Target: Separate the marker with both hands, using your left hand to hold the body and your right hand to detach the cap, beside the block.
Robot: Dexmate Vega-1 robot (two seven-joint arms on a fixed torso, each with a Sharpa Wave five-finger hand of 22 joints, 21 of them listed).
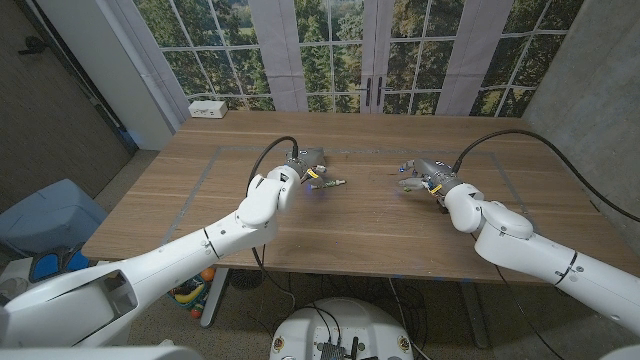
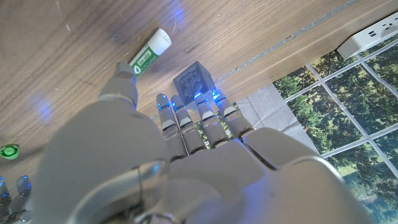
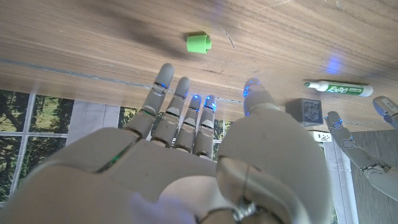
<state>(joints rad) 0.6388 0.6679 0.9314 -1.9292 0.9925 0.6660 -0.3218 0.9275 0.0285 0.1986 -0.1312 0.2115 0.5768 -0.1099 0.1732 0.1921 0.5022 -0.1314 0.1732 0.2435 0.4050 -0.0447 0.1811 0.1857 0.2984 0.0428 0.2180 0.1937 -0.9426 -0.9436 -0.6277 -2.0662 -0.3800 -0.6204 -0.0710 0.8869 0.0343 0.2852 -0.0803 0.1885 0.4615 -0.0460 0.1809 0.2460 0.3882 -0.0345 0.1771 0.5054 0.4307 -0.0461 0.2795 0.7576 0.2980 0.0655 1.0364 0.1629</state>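
Observation:
The marker is in two parts. Its white body with a green label lies on the wood next to a small dark grey block. In the head view the body lies just right of my left hand. My left hand hovers over the block with its fingers stretched out and nothing in them. The green cap lies alone on the table beyond the fingertips of my right hand, which is spread and holds nothing. The right wrist view also shows the body and the block.
A white power strip lies at the table's far left edge. Grey tape lines mark out a rectangle on the wood. A blue bin stands on the floor left of the table. Black cables run from both wrists.

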